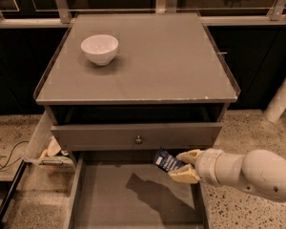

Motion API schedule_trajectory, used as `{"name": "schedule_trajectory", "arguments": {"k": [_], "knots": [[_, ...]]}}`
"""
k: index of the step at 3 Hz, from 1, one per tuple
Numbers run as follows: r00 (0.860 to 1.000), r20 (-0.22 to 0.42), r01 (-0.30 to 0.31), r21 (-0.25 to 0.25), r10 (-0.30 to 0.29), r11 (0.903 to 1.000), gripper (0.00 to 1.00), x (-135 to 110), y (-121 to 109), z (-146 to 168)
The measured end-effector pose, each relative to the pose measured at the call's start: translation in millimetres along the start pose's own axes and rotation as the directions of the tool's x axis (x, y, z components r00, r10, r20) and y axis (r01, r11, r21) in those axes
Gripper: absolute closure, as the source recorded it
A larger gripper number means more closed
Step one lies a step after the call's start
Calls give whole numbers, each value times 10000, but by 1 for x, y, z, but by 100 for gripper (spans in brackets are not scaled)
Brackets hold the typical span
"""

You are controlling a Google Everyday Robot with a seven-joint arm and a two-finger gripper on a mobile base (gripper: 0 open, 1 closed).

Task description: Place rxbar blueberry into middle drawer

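**Drawer floor open below, drawer front close behind**

The gripper [180, 166], clamped on the rxbar blueberry [165, 160], hangs over the right rear of the middle drawer [105, 209]. The drawer's bare floor lies open beneath. The upper drawer front [95, 136] and its knob [138, 139] stand just behind, blocking passage rearward.
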State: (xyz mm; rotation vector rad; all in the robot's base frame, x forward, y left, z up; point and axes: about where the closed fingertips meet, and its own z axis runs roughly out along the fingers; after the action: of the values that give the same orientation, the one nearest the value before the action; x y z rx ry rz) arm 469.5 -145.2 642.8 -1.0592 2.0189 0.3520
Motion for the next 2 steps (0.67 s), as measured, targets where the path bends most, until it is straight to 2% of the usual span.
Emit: {"name": "schedule_trajectory", "arguments": {"k": [1,2], "knots": [[9983,191,537,338,-544,9980,100,19,-8,23],[9980,196,603,311,-609,9977,100,19,-6,24]]}}
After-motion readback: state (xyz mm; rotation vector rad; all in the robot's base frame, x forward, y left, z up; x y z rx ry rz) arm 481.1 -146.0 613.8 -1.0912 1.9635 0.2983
